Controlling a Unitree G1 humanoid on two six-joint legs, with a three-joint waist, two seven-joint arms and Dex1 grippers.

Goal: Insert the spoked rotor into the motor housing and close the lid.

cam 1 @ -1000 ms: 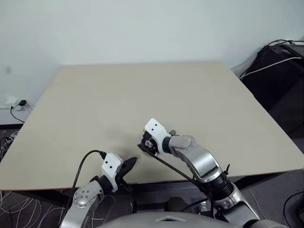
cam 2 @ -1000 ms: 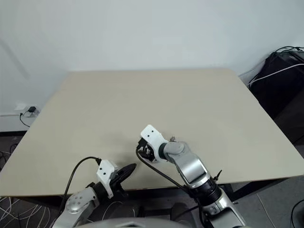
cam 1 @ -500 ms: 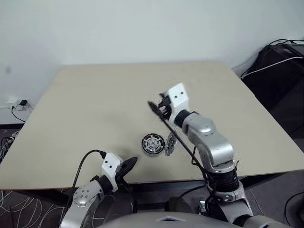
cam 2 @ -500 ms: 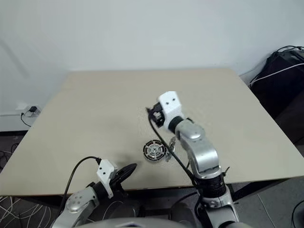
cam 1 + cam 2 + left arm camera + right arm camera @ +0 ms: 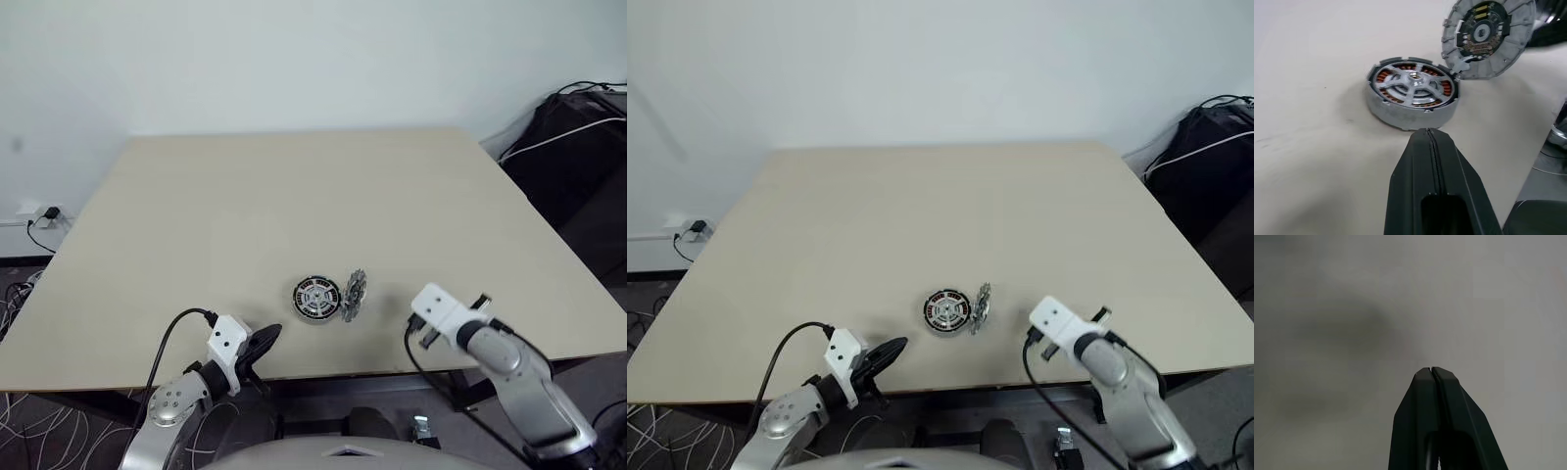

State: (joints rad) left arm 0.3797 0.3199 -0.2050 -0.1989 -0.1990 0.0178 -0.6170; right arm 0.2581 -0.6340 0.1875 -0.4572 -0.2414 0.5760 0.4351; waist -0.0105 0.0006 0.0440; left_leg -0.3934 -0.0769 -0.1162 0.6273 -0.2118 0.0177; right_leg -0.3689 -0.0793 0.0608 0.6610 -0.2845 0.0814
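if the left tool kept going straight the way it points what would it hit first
Most likely the near side wall of the motor housing, which lies straight ahead of the shut left tool. The spoked rotor already sits inside it. The lid leans beyond, off that line.

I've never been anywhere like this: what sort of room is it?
Probably a lab or workshop: a bare beige table against a plain wall, loose cables at a wall socket, and an opened motor housing with its lid propped beside it.
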